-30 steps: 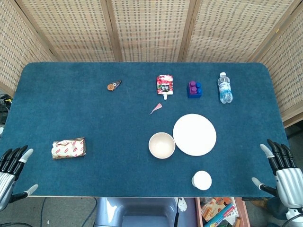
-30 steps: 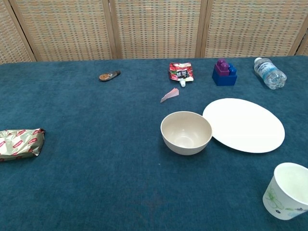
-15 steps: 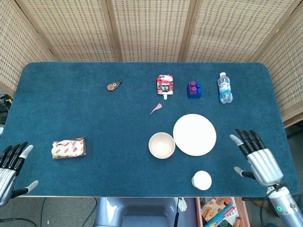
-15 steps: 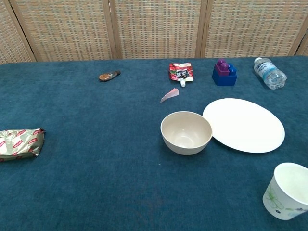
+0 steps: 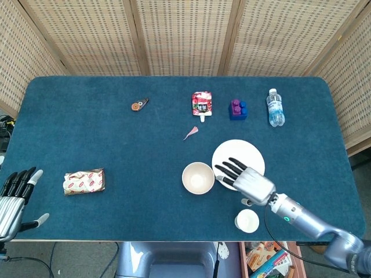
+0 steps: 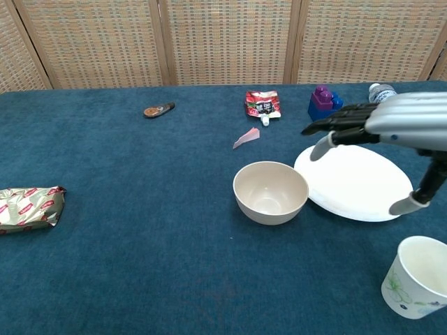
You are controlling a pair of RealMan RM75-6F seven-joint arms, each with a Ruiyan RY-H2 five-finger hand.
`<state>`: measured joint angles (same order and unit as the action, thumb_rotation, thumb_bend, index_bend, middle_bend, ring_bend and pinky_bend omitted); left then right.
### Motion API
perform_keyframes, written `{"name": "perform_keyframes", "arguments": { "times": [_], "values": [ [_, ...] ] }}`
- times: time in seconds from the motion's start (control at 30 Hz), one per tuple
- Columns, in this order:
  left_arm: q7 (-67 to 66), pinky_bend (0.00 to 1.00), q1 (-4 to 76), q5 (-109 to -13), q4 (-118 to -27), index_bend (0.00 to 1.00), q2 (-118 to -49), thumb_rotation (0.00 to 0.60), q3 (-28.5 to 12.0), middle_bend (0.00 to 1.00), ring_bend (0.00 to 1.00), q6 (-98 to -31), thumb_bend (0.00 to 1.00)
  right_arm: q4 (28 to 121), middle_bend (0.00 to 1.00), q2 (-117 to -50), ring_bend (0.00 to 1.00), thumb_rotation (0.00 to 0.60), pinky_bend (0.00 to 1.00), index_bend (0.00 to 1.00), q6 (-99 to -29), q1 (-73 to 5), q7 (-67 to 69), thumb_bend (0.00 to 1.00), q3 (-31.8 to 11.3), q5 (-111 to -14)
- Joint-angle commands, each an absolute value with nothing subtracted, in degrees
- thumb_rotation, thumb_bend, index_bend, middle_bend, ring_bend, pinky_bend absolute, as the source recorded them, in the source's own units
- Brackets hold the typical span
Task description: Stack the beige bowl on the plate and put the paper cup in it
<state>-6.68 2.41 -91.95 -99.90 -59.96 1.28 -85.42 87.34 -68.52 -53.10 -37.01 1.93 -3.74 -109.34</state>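
The beige bowl stands upright on the blue table, touching the left edge of the white plate. The paper cup stands upright near the table's front edge, right of the bowl. My right hand hovers open over the plate, fingers spread and pointing toward the bowl, holding nothing. My left hand is open at the front left, over the table's corner, and shows only in the head view.
A snack wrapper lies at the front left. Along the far side lie a small brown tool, a red pouch, a pink scrap, purple-blue blocks and a water bottle.
My right hand has swung in from the table's right edge to above the plate, near the bowl. The left hand has barely moved. Bowl, plate and cup have not moved.
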Motion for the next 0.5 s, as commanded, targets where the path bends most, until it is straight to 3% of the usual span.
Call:
{"name": "perform_keyframes", "arguments": {
  "times": [0.03, 0.23, 0.5],
  "values": [
    [-7.49, 0.0, 3.02, -90.55, -100.2, 0.0, -60.18, 0.6, 0.82, 0.0, 0.0, -84.15, 0.0, 85.44, 0.0, -72.34, 0.0, 0.6, 0.0, 0.17, -48.63, -41.3, 0.88, 0.0, -3.61, -110.53],
    [-8.12, 0.0, 3.75, -88.19, -100.27, 0.0, -60.4, 0.6, 0.18, 0.0, 0.0, -82.47, 0.0, 82.68, 0.0, -77.3, 0.0, 0.6, 0.0, 0.19, -43.99, -45.4, -1.89, 0.0, -4.71, -108.69],
    [-8.17, 0.0, 4.31, -85.97, -100.28, 0.0, -60.45, 0.6, -0.46, 0.0, 0.0, -81.29, 0.0, 78.52, 0.0, -81.52, 0.0, 0.6, 0.0, 0.2, -42.71, -47.52, -4.83, 0.0, -5.4, -105.99]
  ]
}}
